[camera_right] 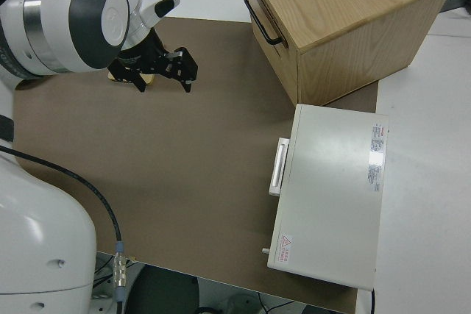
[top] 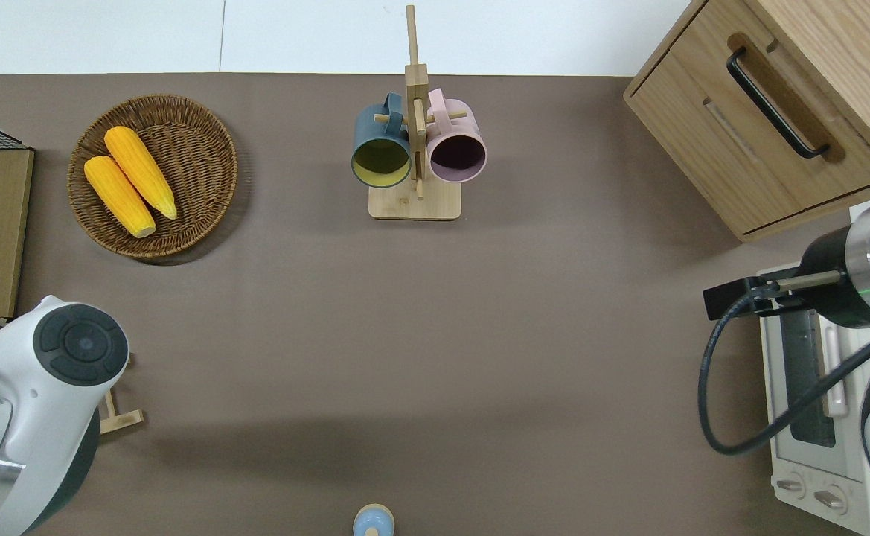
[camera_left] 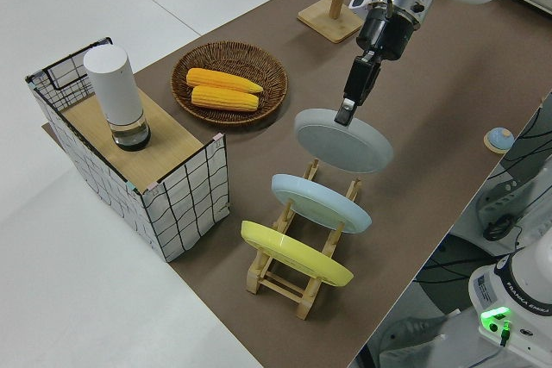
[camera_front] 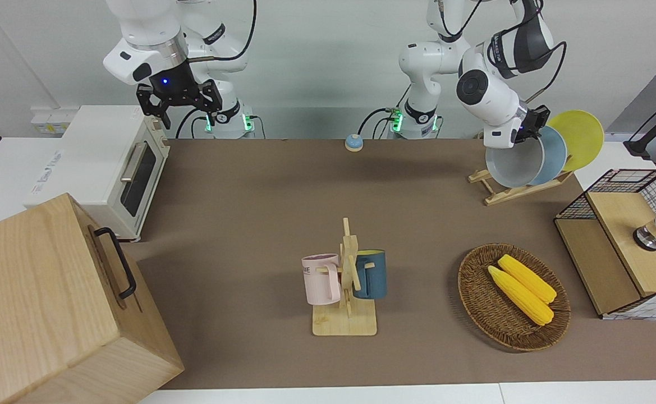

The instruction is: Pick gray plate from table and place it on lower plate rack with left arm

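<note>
My left gripper [camera_front: 531, 128] is shut on the upper rim of the gray plate [camera_front: 509, 165], which it holds tilted on edge over the lower plate rack [camera_front: 507, 194]. The plate's lower edge is down at the rails, in the slot nearest to the table's middle; I cannot tell whether it touches. In the left side view the left gripper [camera_left: 346, 115] pinches the gray plate [camera_left: 343, 140] above the rack [camera_left: 285, 285]. In the overhead view the left arm [top: 40, 402] hides the plate, and only the rack's end [top: 118, 417] shows. The right arm is parked, with its gripper [camera_front: 184, 115] open.
A light blue plate [camera_front: 555, 150] and a yellow plate [camera_front: 581, 132] stand in the rack, farther from the table's middle. Also on the table are a mug tree [camera_front: 345, 280], a wicker basket of corn [camera_front: 513, 297], a wire basket [camera_front: 622, 241], a toaster oven [camera_front: 103, 168], a wooden cabinet [camera_front: 53, 303] and a small blue bell [camera_front: 353, 142].
</note>
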Tool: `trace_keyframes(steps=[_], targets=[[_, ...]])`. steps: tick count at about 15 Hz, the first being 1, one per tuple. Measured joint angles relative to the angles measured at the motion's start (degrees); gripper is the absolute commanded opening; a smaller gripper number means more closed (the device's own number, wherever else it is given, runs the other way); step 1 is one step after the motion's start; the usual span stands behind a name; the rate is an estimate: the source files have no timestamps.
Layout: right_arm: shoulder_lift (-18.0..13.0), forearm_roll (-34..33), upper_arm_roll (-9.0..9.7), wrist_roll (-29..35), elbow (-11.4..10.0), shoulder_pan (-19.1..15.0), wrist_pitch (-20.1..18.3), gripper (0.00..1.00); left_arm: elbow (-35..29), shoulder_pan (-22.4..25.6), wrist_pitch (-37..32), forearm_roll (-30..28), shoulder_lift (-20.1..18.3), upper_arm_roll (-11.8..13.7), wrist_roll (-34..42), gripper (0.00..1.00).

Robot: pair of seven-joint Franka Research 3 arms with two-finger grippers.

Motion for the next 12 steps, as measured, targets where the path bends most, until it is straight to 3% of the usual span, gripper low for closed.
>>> trace_keyframes(steps=[12], targets=[[0.0, 0.0, 0.0, 0.0, 0.0, 0.0, 0.0, 0.987, -4.1, -2.5, 0.2, 3.2, 3.7, -0.2, -11.7, 0.0]])
